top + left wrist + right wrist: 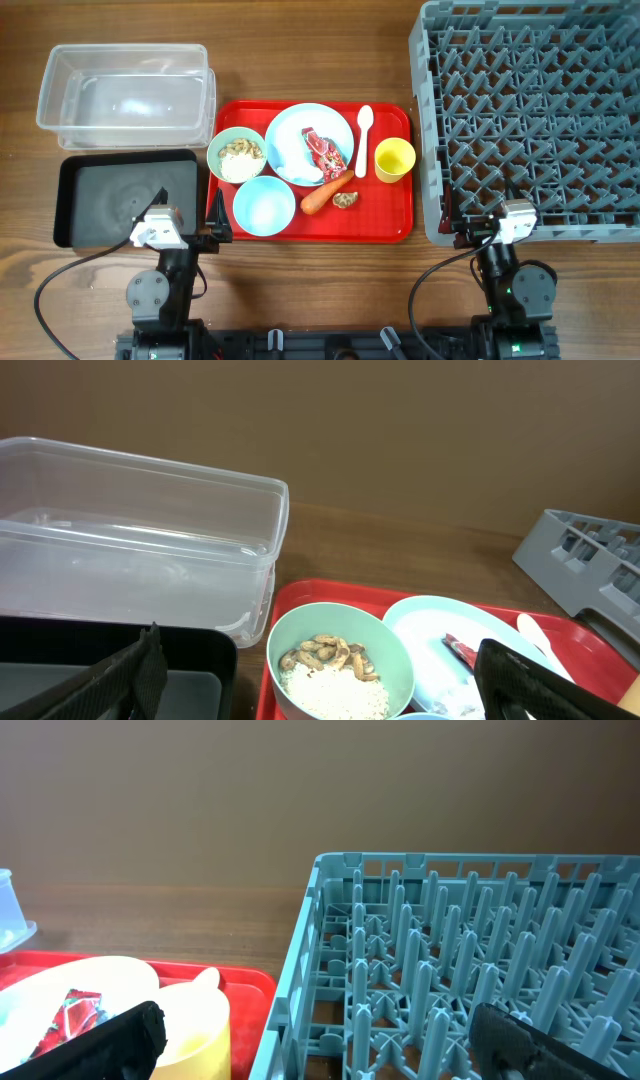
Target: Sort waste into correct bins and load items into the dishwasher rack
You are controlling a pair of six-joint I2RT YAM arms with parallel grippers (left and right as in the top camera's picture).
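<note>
Sorting looks unstarted: my left hand [218,228] and right hand [456,228] hang open, empty. Next I'd pinch the red snack wrapper [322,150] off the pale blue plate [288,132]

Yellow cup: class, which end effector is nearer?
Right. The right end effector is off the red tray's right edge, near the yellow cup; the left end effector is at its left edge.

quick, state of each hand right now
left hand: open, holding nothing
right hand: open, holding nothing
</note>
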